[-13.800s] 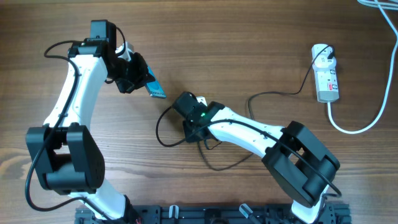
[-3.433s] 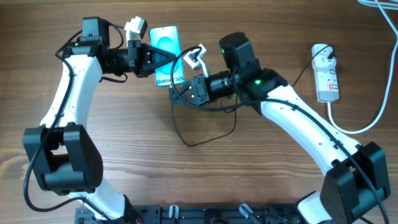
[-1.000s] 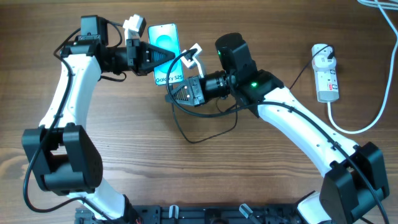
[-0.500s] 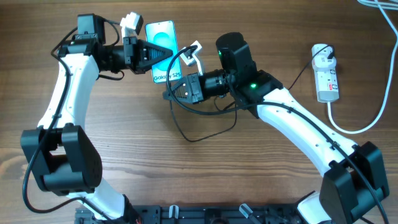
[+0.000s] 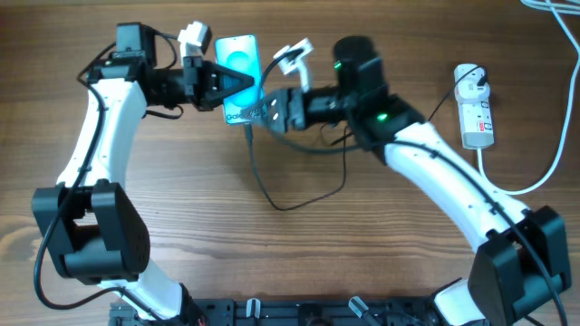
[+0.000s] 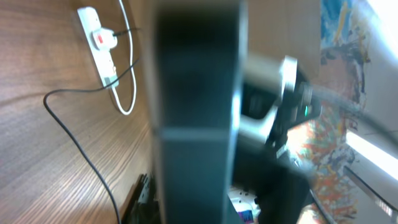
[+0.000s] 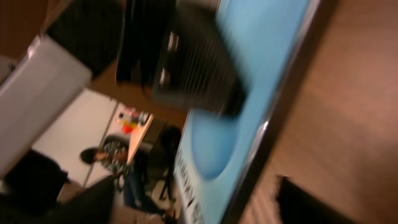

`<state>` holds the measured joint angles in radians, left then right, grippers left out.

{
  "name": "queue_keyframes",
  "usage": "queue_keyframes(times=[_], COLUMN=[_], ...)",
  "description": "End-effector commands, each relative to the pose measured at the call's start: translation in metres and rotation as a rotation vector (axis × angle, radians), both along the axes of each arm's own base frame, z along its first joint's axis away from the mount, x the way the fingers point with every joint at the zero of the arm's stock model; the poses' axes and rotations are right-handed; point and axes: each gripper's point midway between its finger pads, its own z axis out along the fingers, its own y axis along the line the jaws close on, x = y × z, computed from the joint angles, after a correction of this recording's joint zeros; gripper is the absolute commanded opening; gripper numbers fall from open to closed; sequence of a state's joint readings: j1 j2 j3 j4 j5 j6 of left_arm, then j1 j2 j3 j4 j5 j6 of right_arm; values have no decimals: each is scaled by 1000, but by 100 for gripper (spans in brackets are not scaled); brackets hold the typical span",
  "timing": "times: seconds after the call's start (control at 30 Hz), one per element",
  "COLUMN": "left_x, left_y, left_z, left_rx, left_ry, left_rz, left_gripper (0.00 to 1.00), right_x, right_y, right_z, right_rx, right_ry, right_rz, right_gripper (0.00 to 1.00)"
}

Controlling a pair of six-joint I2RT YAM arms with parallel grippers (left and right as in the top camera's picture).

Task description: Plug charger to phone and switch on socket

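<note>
Where the phone is held: the phone (image 5: pixel 237 63) is clamped clear of the bench (image 5: pixel 208 258), upper left of centre in the overhead view, with its lit screen turned up.
Left jaws: they are closed tight on the phone's edge.
Right jaws: they are set just beside the phone's lower end. They are apart.
Charger: the charger (image 5: pixel 285 207) is seen hanging from under the phone's lower end. It is draped in a slack loop on the bench and led right to its plug adapter (image 5: pixel 471 80).
Connector: whether the tip is fully seated cannot be told.
Socket: the socket (image 5: pixel 477 122) is laid at the upper right, well apart from both arms. The rocker's position cannot be read.
Risk, seating: a half-entered tip could be dragged out by the loop's weight once it is let go.
Risk, snag: the cable is passed under the right arm, so a reach toward the socket could catch it and tug the phone.
Risk, grip: the phone is held by one edge only and could be twisted by any pull.
</note>
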<state>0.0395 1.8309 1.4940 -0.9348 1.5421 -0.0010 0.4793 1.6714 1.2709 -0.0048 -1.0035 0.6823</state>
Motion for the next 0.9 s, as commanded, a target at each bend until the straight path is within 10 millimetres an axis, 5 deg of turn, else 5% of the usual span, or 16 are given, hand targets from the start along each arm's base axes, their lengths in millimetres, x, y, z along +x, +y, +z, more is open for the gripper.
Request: queue_keyframes(times=[0.0,0.17,0.27,0.57,0.87], left_x=[-6,-7,-8,-16,-16], left_y=[-4,-4,-8,-31,-32], left_z=[11,11,11,13,13], left_rx=[-29,-30,-30,-33,-33], left_ry=[-38,-38,-54,-106,-108], left_rz=[-19,-20,-31,-98,-99], left_gripper=[4,4,4,4,4], right_x=[8,-3,-9,-14,-13], right_y=[-12,-17,-16,-12,-12], right_z=[15,21,21,11,11], right_rx=[30,66,71,39,36], right_ry=[-23,-5,7,61,60], right_rz=[1,80,108,100,94], right_gripper=[100,99,79,64,15])
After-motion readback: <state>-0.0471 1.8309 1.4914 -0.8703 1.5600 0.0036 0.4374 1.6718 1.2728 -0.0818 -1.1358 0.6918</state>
